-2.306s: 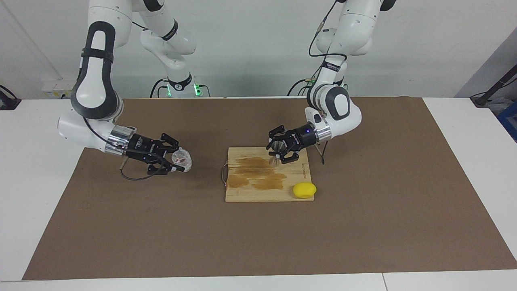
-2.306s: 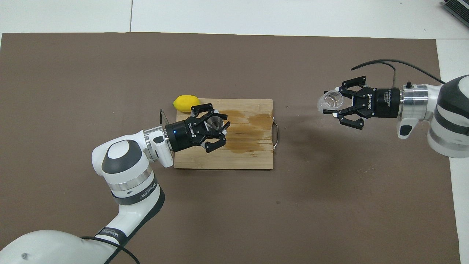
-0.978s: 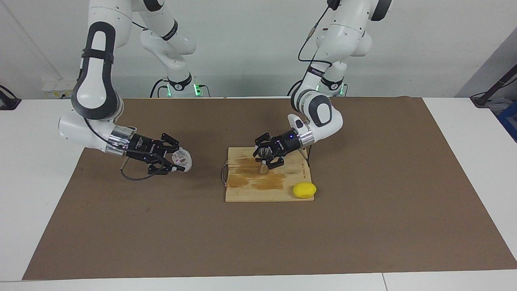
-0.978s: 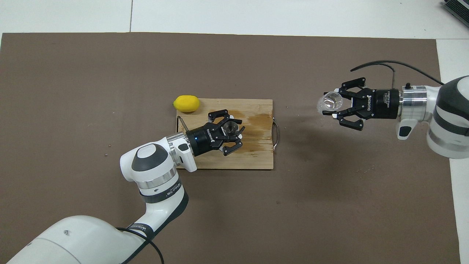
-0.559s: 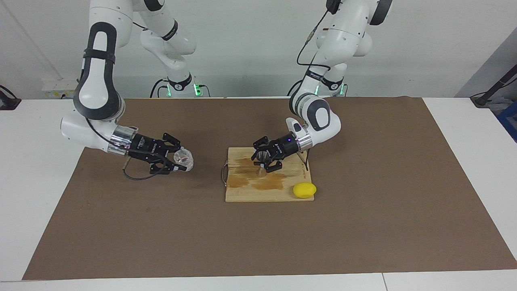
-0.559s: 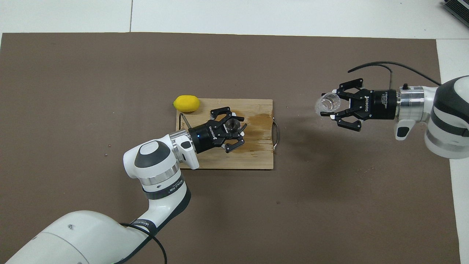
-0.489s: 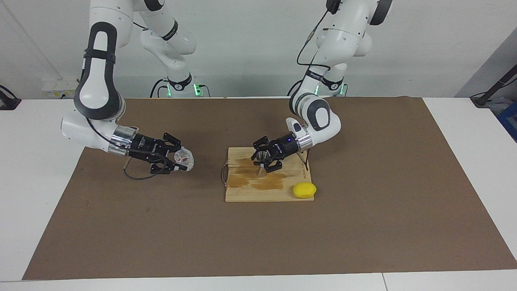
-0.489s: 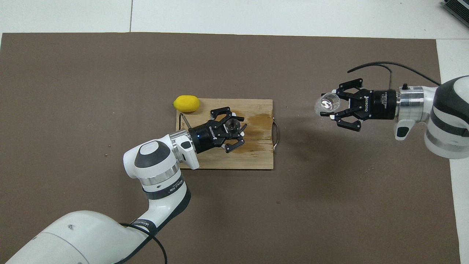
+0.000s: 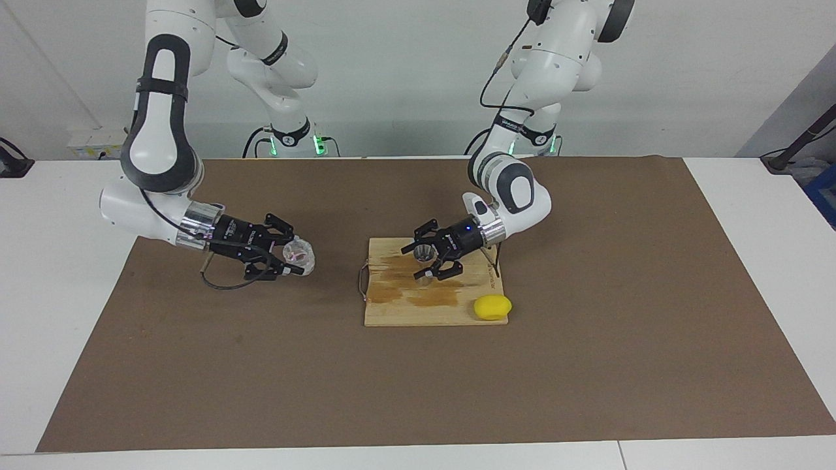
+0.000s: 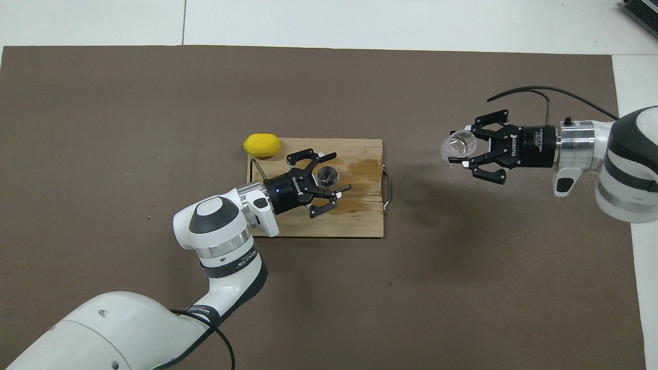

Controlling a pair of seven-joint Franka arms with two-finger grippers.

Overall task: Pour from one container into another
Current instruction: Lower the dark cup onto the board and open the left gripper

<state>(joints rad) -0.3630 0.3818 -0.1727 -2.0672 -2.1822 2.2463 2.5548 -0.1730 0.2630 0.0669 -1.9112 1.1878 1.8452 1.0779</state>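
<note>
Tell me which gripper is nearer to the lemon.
The left gripper, open around the jigger on the cutting board that the lemon sits on. The right gripper holds the glass cup over the mat toward the right arm's end.

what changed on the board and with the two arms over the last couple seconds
The left end effector carried the jigger along the cutting board toward the right arm's end, set it upright on the stained patch, and has just opened its fingers around it. The right end effector has stayed shut on the tilted glass cup over the mat, barely shifting. The lemon has not moved.
</note>
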